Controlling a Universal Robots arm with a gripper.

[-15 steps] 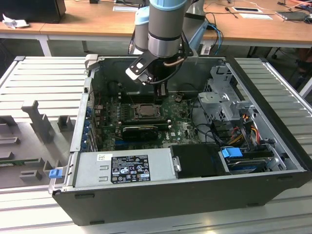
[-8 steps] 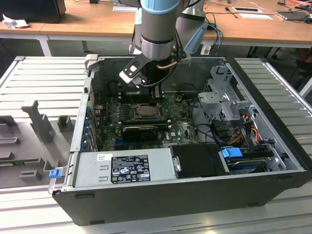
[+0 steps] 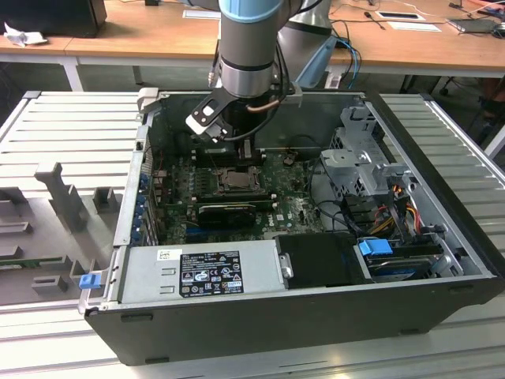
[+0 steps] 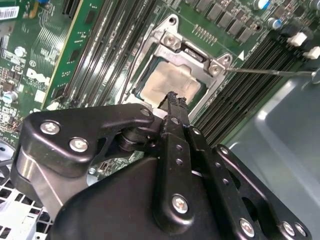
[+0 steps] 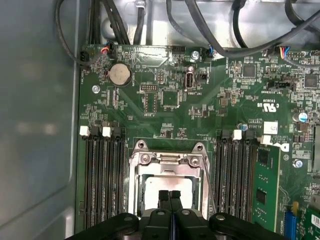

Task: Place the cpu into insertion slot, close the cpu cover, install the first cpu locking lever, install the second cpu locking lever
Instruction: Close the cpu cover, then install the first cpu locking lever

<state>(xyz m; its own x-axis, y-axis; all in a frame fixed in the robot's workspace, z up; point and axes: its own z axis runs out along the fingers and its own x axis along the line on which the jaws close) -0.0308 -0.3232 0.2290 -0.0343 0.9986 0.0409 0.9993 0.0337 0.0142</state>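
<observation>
The cpu [image 5: 167, 186] sits seated in the insertion slot [image 3: 215, 180], its silvery top carrying a pale smeared residue. The cpu cover [image 5: 167, 159] lies flat over the slot, and the chip shows through its square window. A thin locking lever [image 4: 270, 71] extends from one corner of the socket out over the adjacent memory slots [image 4: 250, 95]. Whether it is latched cannot be determined. The gripper [image 4: 174, 99] is positioned directly above the chip with its two black fingers pressed together and nothing between them. The fingertips stand just over the edge of the chip inside the cover window, and contact cannot be confirmed. Long black memory slots flank the socket closely on both sides, leaving little lateral room there. In the first wrist view the green motherboard [image 5: 165, 105] continues past the socket to a coin cell [image 5: 120, 75] and a bundle of black cables [image 5: 200, 20] at the board edge. A plain grey case wall [image 5: 35, 130] stands just beyond one bank of memory slots. In the exterior view the open computer case [image 3: 260, 316] holds the board. A grey power supply [image 3: 197, 272] lies along the near wall, a black expansion card [image 3: 229, 212] lies between it and the socket, and a metal drive cage [image 3: 359, 158] stands toward the exterior view's right. The arm [image 3: 248, 47] enters from above through the open side.
</observation>
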